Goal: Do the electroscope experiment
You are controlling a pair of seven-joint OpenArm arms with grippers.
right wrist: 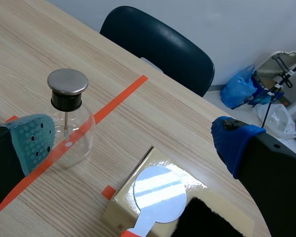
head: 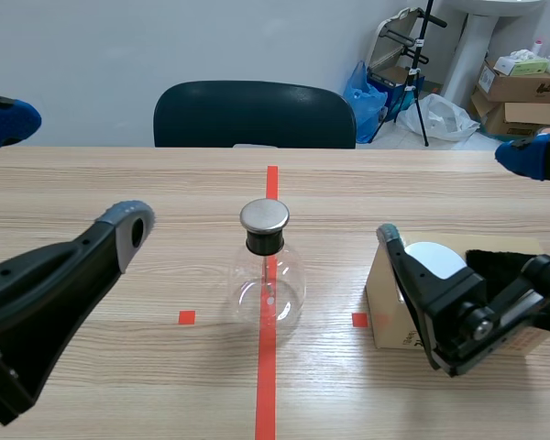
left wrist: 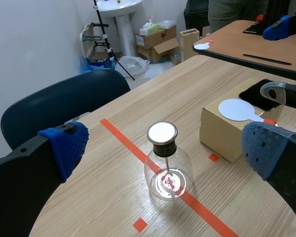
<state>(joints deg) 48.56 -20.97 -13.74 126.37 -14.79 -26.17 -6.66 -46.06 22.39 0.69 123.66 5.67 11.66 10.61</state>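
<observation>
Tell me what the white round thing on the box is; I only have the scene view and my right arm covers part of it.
Observer: The right wrist view shows it whole. It is a flat white disc lying on top of the cardboard box, with a short orange-red handle at the end nearest that arm.
Operator: Good. Are my right fingers ready to take it?
Observer: The same view shows the right gripper with its fingers wide apart and nothing held between them.
</observation>
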